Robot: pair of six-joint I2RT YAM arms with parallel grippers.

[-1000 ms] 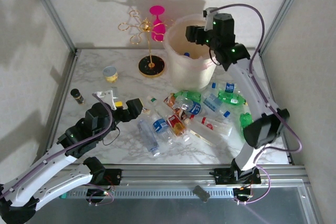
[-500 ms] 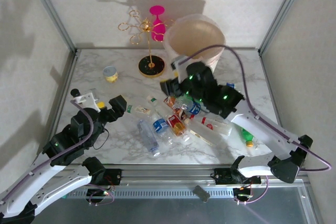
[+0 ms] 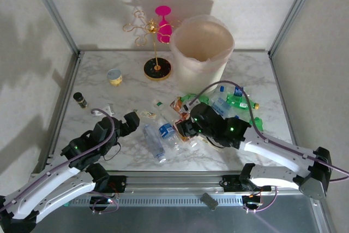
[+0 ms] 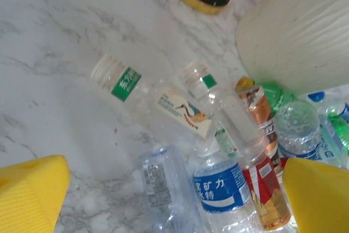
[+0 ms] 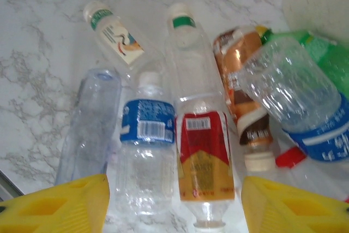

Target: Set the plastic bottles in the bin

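Several plastic bottles (image 3: 218, 105) lie in a heap on the marble table in front of the bin (image 3: 202, 47), a tall whitish bucket. My right gripper (image 3: 182, 128) hangs low over the heap's left side. In the right wrist view it (image 5: 177, 208) is open, its yellow fingers (image 5: 60, 205) straddling a blue-label bottle (image 5: 144, 156) and a red-and-gold-label bottle (image 5: 204, 156). My left gripper (image 3: 119, 119) is left of the heap. In the left wrist view it (image 4: 174, 200) is open wide above a clear bottle (image 4: 163, 189) and the blue-label bottle (image 4: 226, 189).
A gold wire stand on a black base (image 3: 157, 68) and a pink glass (image 3: 162, 23) stand left of the bin. A small cup with a yellow band (image 3: 114, 76) and a dark vial (image 3: 80, 99) sit at the table's left. Metal frame posts border the table.
My right arm has swung from above the bin down to the bottle heap, its jaws a little narrower. My left gripper has dropped lower beside the heap.
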